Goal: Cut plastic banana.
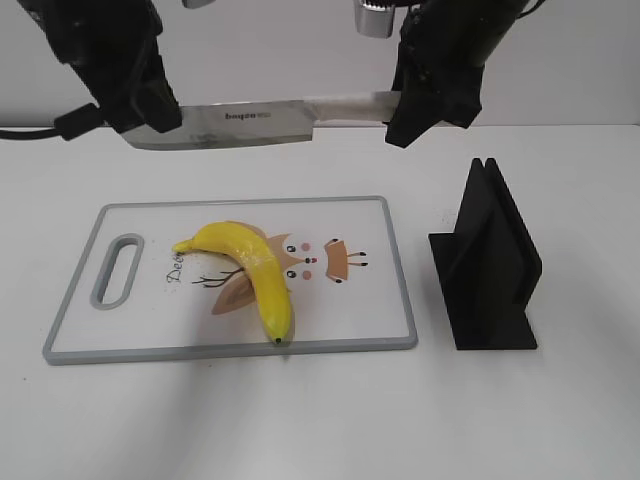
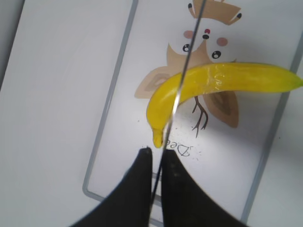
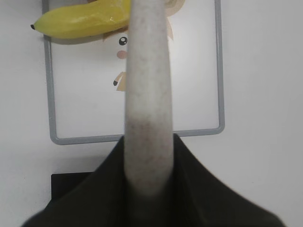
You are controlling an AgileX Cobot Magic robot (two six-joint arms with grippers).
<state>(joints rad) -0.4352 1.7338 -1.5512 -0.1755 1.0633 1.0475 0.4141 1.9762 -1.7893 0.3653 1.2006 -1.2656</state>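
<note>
Both arms are matte black. The left gripper [image 1: 150, 105] is a blocky black housing with angled, faceted edges, and a black cable [image 1: 35, 130] loops out from its left side. The right gripper [image 1: 400, 115] has the same dark casing — chunky, stepped, tapering downward. A shiny silver cylinder [image 1: 372, 18] sits just beside the right arm near the top. In the wrist views the fingers [image 2: 137, 189] are smooth black wedges — broad at the base and narrowing to thin tips. No markings or screws are legible.
</note>
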